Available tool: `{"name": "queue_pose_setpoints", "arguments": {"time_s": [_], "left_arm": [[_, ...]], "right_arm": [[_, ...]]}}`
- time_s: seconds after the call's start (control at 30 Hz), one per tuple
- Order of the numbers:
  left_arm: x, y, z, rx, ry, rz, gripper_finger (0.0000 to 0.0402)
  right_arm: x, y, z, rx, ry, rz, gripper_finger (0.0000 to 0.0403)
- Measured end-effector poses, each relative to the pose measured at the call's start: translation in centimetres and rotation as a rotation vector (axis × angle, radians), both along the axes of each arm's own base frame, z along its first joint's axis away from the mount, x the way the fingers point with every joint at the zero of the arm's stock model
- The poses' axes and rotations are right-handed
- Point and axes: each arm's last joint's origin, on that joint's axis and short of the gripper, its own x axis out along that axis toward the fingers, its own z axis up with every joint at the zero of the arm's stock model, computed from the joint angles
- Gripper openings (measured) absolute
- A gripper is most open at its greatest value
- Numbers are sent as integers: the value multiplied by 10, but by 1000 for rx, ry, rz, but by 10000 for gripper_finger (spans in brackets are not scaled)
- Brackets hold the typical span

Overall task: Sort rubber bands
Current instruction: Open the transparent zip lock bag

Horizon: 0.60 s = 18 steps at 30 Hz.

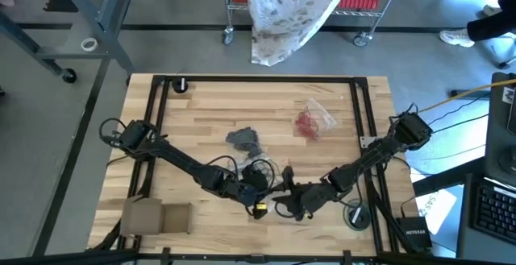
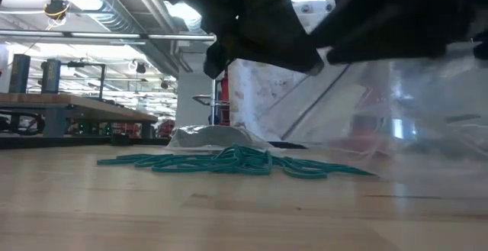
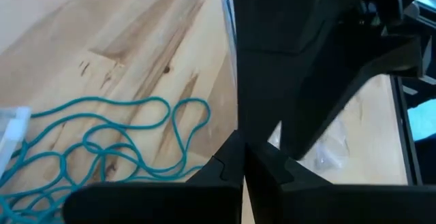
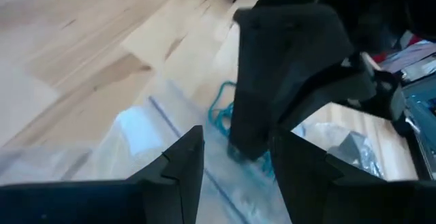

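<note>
A heap of teal rubber bands (image 2: 236, 162) lies on the wooden table near its near edge, and shows as loops (image 3: 102, 149) in the left wrist view. My left gripper (image 1: 258, 194) (image 3: 244, 161) is shut on a clear plastic bag (image 2: 412, 114) beside the heap. My right gripper (image 1: 292, 200) (image 4: 238, 176) is open just right of it. Its fingers stand on either side of the bag's blue zip stripe (image 4: 170, 125); whether they touch the film I cannot tell. Two more clear bags lie farther off, one with dark grey bands (image 1: 244, 140), one with red bands (image 1: 310, 122). My left gripper pinches the clear bag near its blue zip stripe (image 3: 230, 115), between its two fingertips (image 4: 240, 142). The fingers come from above, slanting down. The stripe runs past the fingertips, to one side. The bag's film rises off the table beside the teal heap.
A flat cardboard box (image 1: 157, 217) sits at the near left corner, and a tape roll (image 1: 355, 215) near the right arm's base. A small black object (image 1: 181, 84) lies at the far left. A black metal frame (image 1: 258, 80) edges the table. Bare wood lies between the two far bags.
</note>
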Motion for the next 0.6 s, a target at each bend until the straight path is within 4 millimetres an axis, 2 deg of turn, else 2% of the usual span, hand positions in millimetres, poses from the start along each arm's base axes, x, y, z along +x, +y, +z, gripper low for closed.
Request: {"name": "queue_pose_setpoints", "arguments": {"time_s": [0.27,0.6], "left_arm": [[0,0,0,0,-1,0,0],[0,0,0,-4,-4,1,0]], "right_arm": [[-4,-2,-5,-15,66,-3,159],[-4,-1,-5,-3,67,8,159]]}}
